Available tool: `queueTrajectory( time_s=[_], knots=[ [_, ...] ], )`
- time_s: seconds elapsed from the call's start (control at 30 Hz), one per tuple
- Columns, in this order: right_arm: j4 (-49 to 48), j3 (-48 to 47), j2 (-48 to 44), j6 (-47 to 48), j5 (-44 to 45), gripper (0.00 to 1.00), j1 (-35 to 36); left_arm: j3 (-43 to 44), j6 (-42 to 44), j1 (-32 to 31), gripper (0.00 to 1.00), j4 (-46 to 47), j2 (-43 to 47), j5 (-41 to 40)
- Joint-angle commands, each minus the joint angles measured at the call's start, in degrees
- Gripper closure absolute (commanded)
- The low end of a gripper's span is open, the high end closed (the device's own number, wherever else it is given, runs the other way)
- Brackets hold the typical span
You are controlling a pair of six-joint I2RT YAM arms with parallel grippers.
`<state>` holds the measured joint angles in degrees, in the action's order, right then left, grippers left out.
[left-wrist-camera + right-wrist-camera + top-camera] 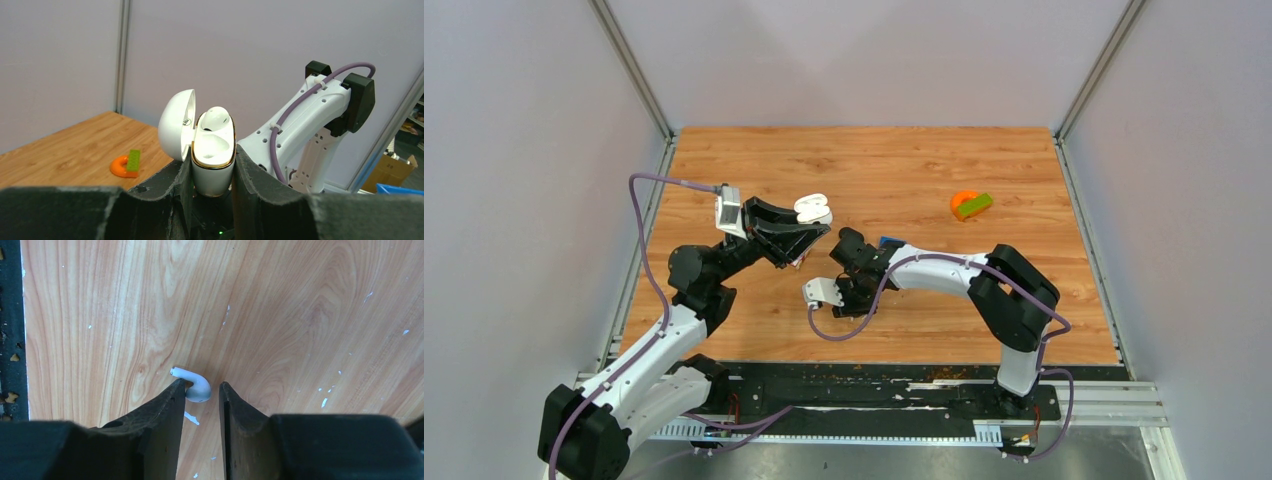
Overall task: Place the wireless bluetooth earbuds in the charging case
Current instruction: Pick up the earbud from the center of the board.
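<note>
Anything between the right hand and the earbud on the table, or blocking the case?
Nothing visible. The open right hand is right at the earbud on the table. The case, held in the left hand, has its lid open; its near slot looks free.

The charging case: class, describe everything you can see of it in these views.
The charging case is a glossy white, rounded shell, plastic by its look, with a thin gold-coloured band around its mouth. Its hinged lid stands open, swung back to one side. What looks like one white earbud sits in the far socket; the near socket looks empty. The case stands upright, clamped between the two fingers of the left gripper, held clear above the wooden table.
</note>
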<state>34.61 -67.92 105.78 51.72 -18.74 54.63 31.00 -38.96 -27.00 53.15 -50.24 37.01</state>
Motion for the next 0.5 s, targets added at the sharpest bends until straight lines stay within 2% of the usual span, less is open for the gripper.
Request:
queueTrajectory(
  time_s=[0.0, 0.23, 0.47],
  knots=[
    [1.66, 0.76, 1.94, 0.37, -0.83, 0.7, 0.21, 0.19, -0.59, -0.24, 1.0, 2.14, 0.71, -0.18],
    [3.12, -0.16, 3.08, 0.09, -1.61, 0.82, 0.21, 0.28, -0.45, -0.24, 1.0, 1.74, 0.86, -0.1],
    [3.36, 0.67, 0.1, -0.5, -0.29, 0.86, -0.58, 0.82, -0.12, -0.24, 1.0, 1.34, 0.83, -0.1]
  ],
)
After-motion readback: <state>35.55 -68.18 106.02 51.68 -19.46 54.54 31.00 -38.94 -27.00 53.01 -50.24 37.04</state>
